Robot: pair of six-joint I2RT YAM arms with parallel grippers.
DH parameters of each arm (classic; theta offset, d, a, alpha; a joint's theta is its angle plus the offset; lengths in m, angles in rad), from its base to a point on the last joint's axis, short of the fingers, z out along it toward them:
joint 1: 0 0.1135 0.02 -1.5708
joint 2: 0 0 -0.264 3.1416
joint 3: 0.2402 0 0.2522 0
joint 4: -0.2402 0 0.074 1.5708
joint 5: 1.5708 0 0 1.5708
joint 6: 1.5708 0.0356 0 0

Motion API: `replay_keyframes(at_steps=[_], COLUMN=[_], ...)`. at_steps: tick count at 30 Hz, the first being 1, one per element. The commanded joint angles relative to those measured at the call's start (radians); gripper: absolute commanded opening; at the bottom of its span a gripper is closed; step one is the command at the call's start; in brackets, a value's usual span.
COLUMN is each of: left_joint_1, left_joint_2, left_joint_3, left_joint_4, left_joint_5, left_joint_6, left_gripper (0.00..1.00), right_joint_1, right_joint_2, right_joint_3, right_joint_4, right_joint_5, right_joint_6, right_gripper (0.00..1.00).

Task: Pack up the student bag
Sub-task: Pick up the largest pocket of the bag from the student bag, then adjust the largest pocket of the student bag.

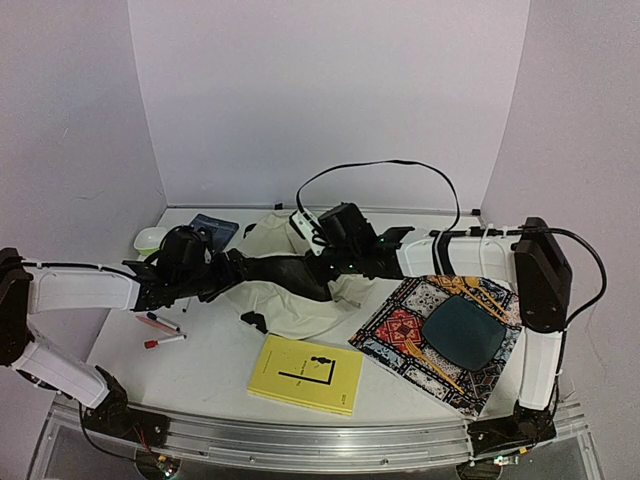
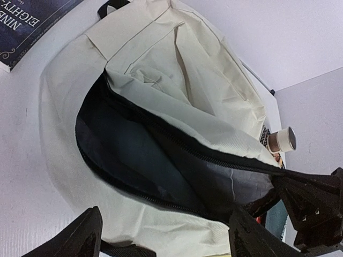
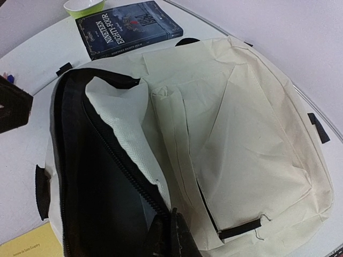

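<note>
Yellow comes first: a yellow book [image 1: 305, 373] lies flat on the tabletop [image 1: 215, 355] just ahead of my bases. Three pens [image 1: 165, 342] lie to its left. To its right is a colourful patterned placemat [image 1: 395, 330] with a dark teal plate [image 1: 462, 332] on it.

Just past the book, the student bag [image 1: 300, 315] lies slumped on the tabletop between my two arms. Its fabric is cream, its main zip is undone, and the mouth gapes onto a dark lining.

My left jaws stand spread wide with nothing between them. Their black fingers [image 2: 86, 238] hang at the near edge of the bag, facing the opening. I cannot tell whether they touch the fabric.

My right jaws are pinched tight on the bag's black zip edge at the end of the opening. Their fingertips [image 3: 174, 235] meet on that lip, with the cream flap folded back beside them.

Beyond the bag's far side, a small pale cylinder [image 2: 282, 140] with a dark end shows past the cream fabric.

Farthest out, near the back wall, a dark blue book [image 3: 131, 27] titled Nineteen Eighty-Four lies flat. A green bowl [image 3: 83, 6] sits just beside it.
</note>
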Motion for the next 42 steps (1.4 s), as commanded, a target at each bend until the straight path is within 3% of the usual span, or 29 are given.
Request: replay_keyframes(at_steps=[1,8,20,25,31,39,42], left_joint_1=[0.024,0.04,0.039,0.039,0.039,0.038,0.037], left_joint_2=[0.09,0.218,0.192,0.196,0.202,0.137,0.106], left_joint_3=[0.055,0.069,-0.058,-0.094,-0.076,-0.016,-0.021], left_joint_4=[0.021,0.019,0.038,0.045,0.062,0.059,0.047], left_joint_5=[-0.021,-0.011,0.099,0.105,0.135,0.184,0.199], left_joint_6=[-0.014,0.002,0.073,0.078,0.084,0.095,0.107], left_gripper=[0.83,0.74,0.21,0.09,0.15,0.5,0.55], right_joint_1=[0.001,-0.015,-0.162,-0.207,-0.227,-0.226,-0.226], right_joint_2=[-0.041,-0.047,0.043,0.116,0.167,0.015,-0.056], right_joint_3=[0.001,-0.007,0.017,0.041,0.059,-0.004,-0.048], right_joint_4=[-0.008,0.0,0.01,0.012,0.01,0.006,0.006], right_joint_5=[-0.007,0.005,-0.022,-0.04,-0.1,-0.216,-0.251], right_joint_6=[0.0,-0.006,0.073,0.101,0.108,0.105,0.115], right_gripper=[0.0,0.0,0.0,0.0,0.06,0.4,0.47])
